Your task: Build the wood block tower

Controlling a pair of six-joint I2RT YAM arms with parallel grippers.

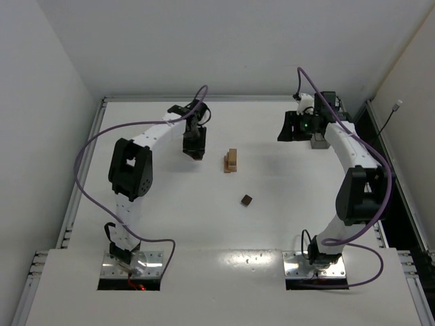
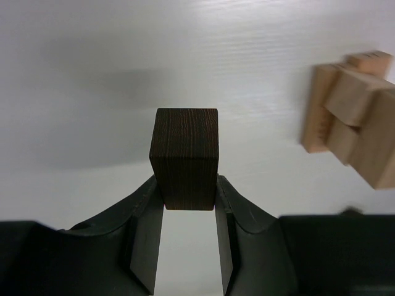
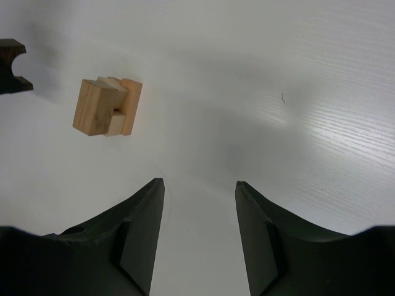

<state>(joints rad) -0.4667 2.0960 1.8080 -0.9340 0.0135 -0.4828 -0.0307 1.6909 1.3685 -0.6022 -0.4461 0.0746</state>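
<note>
A short tower of light tan wood blocks stands mid-table, somewhat uneven; it also shows as the tower at the right of the left wrist view and the tower at the upper left of the right wrist view. My left gripper is shut on a dark brown block, held above the table just left of the tower. From above, the left gripper hides that block. A second dark brown block lies loose nearer the front. My right gripper hangs open and holds nothing, right of the tower.
The right gripper sits at the back right of the white table. Walls close in at the left and back. A raised rim runs along the table's edges, and a dark gap lies past the right edge.
</note>
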